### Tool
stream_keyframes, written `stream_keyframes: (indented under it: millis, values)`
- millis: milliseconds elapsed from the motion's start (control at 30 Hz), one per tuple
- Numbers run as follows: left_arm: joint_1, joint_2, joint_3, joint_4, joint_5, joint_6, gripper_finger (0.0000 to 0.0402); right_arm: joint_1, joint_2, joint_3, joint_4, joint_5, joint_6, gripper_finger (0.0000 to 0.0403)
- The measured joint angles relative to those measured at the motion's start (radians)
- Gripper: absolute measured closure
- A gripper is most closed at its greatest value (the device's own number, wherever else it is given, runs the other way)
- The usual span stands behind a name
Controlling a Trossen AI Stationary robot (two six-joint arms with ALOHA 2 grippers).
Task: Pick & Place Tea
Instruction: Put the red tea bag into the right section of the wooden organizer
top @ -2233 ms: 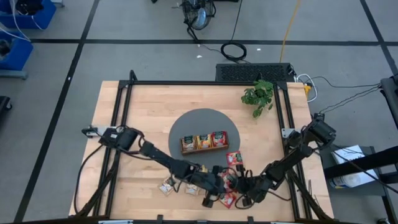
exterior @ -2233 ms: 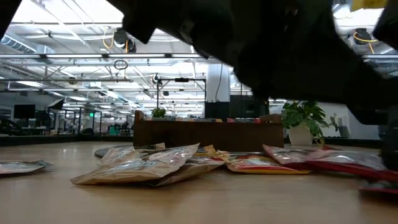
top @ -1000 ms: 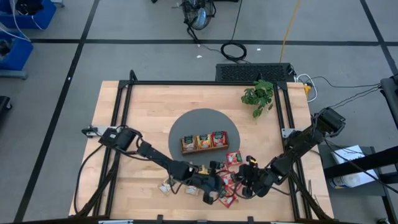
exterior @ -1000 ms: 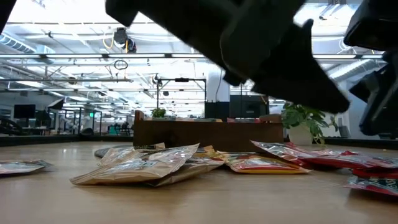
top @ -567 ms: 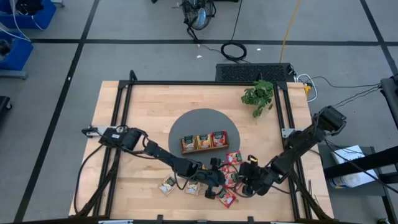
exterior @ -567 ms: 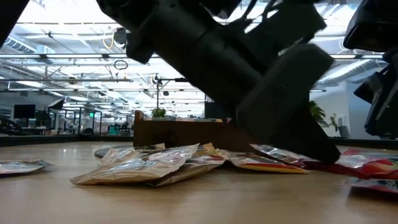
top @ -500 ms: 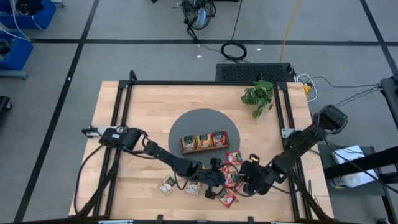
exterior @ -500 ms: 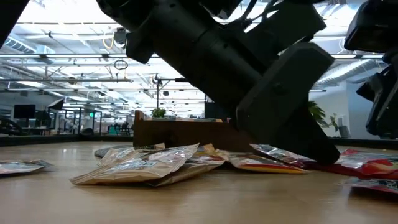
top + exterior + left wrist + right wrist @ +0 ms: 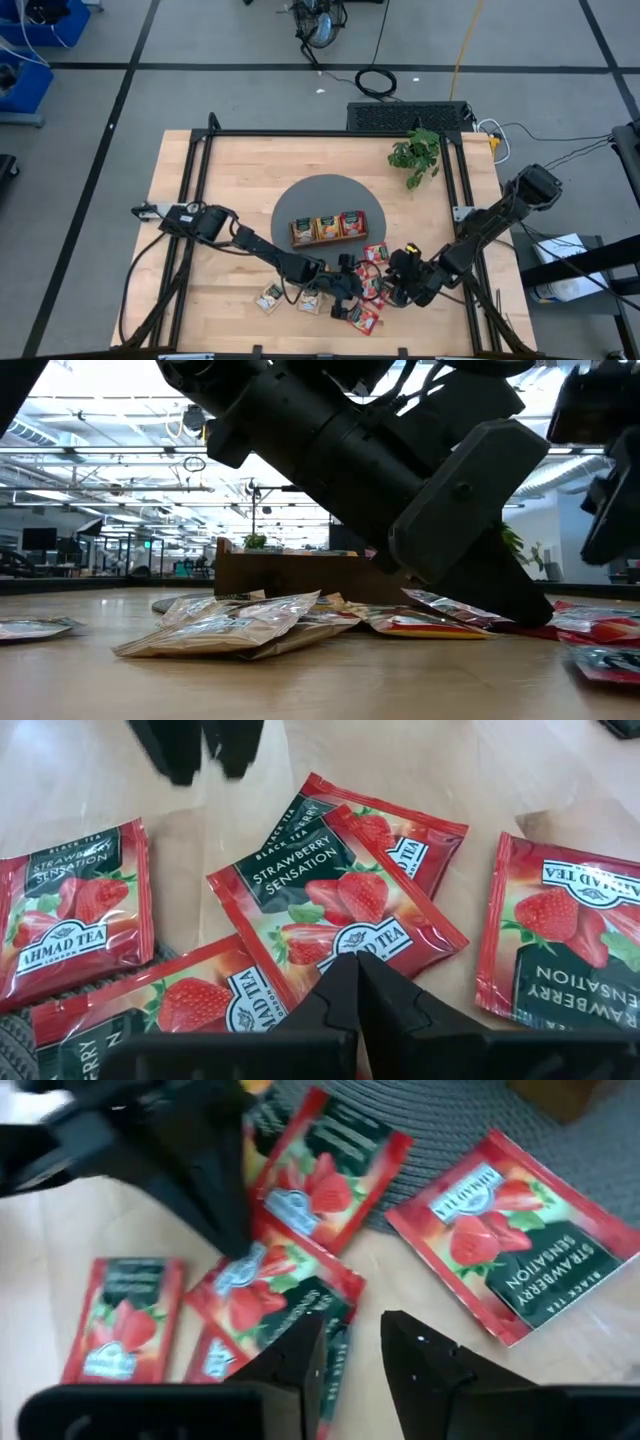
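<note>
Slightly parted right gripper [image 9: 352, 1342] fingers hover over red strawberry tea sachets [image 9: 275, 1285] beside the left gripper [image 9: 215, 1200].

The high view looks straight down on the whole wooden table [image 9: 240, 190] from well above. The low view sits at tabletop height, facing level across it into the room. Each wrist view looks down from close range at the same red sachets [image 9: 335, 900] [image 9: 285, 1285] near the table's front edge.

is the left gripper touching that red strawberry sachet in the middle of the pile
Touching. In the left wrist view the left gripper, fingers together, presses its tip onto the lower edge of the strawberry sachet, no gap visible.
</note>
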Motion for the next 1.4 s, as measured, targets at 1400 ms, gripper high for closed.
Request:
stream_keyframes:
  millis: [1400]
  values:
    - [0.045, 0.054, 0.0, 0.093, 0.085, -0.027, 0.0383, -0.139, 0.073, -0.288, 0.642, -0.29, -0.101, 0.0343]
